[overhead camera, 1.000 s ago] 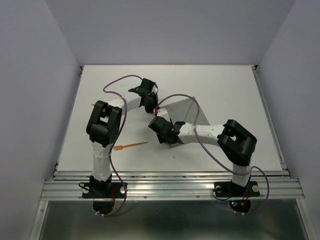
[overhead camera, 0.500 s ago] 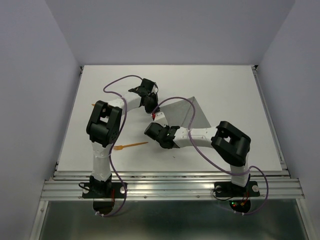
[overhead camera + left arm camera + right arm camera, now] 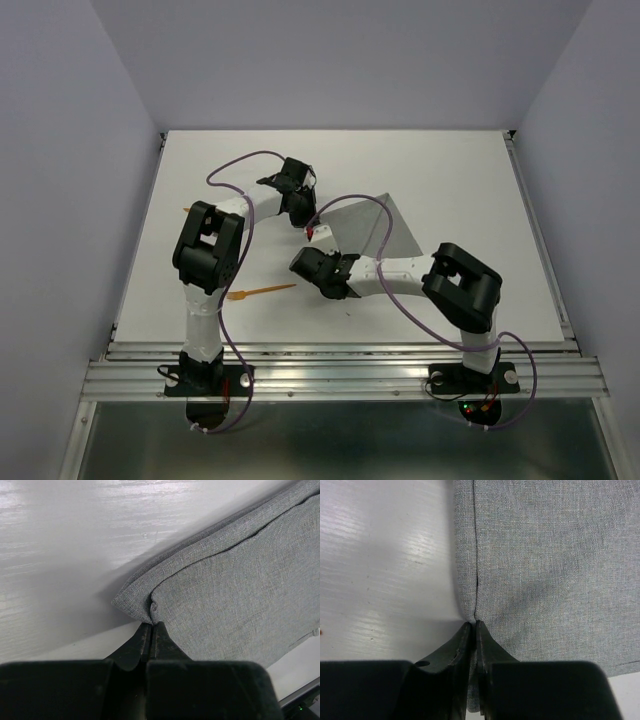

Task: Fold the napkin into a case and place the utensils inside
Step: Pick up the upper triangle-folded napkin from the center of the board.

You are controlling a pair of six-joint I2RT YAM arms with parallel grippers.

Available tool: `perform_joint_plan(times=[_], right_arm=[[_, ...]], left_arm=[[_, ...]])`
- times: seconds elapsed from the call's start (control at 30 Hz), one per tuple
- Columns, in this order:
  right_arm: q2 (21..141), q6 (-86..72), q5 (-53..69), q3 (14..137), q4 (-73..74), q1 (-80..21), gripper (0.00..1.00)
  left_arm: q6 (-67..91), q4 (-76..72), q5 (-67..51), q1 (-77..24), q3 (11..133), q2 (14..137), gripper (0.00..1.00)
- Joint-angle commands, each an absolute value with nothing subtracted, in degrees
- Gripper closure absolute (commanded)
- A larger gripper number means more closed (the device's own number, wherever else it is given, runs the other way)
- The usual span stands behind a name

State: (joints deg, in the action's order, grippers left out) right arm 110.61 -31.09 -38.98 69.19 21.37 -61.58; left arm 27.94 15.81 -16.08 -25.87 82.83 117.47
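Orange fork (image 3: 262, 291) lies on the desk (image 3: 460, 170), just left of both arms' tips. Your left claw (image 3: 151, 625) is clamped on a folded corner of the napkin (image 3: 235, 590), which lies mid-desk. Your right claw (image 3: 473, 625) pinches its folded edge, jaws nearly together.

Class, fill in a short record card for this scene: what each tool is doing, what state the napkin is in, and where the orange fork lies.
left tool: shut, pinching a folded corner of the napkin
right tool: shut on the napkin's edge, at a fold line
napkin: grey, doubled over, lying on the table
fork: orange, on the table near the left arm, apart from the napkin, not yet inside
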Motion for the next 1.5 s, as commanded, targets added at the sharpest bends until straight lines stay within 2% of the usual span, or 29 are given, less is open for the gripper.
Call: perform_joint_plan(times=[0.0,0.03,0.1,0.47,0.67,0.77,0.8,0.83,0.9,1.23,1.47], right_arm=[[109.0,-31.1,-40.3,67.7,22.8,-62.1,0.75],[108.9,-30.9,-40.3,67.7,22.9,-62.1,0.68],[108.5,-30.4,-41.2,68.0,23.6,-62.1,0.6],[107.9,-30.7,-40.3,66.0,24.5,-62.8,0.59],[107.8,-32.5,-39.7,64.3,24.2,-63.3,0.71],[108.5,-32.6,-39.8,64.2,23.7,-63.3,0.82],[108.7,-32.7,-39.7,64.2,23.6,-63.3,0.9],[108.7,-32.7,-39.6,64.4,23.6,-63.3,0.95],[108.5,-32.5,-39.6,64.9,23.6,-63.3,0.99],[105.4,-28.3,-38.4,72.9,23.6,-63.3,0.99],[109.4,-25.6,-36.1,85.9,22.0,-63.3,0.99]], left_arm=[[27.3,15.6,-16.3,-25.8,81.7,115.4,1.0],[27.3,15.5,-16.4,-25.8,81.7,115.4,1.0],[27.3,15.5,-16.4,-25.8,81.7,115.4,1.0],[27.2,16.0,-16.4,-25.8,82.4,115.5,1.0],[27.2,16.0,-16.3,-25.8,82.2,115.4,1.0],[27.2,15.9,-16.3,-25.8,82.2,115.3,1.0],[27.2,16.0,-16.3,-25.8,82.2,115.3,1.0],[27.2,16.0,-16.3,-25.8,82.1,115.1,1.0],[27.2,16.3,-16.1,-25.8,82.2,114.9,1.0],[26.7,19.7,-16.0,-22.7,88.4,110.1,1.0],[26.4,23.7,-16.4,-16.8,97.6,107.5,1.0]])
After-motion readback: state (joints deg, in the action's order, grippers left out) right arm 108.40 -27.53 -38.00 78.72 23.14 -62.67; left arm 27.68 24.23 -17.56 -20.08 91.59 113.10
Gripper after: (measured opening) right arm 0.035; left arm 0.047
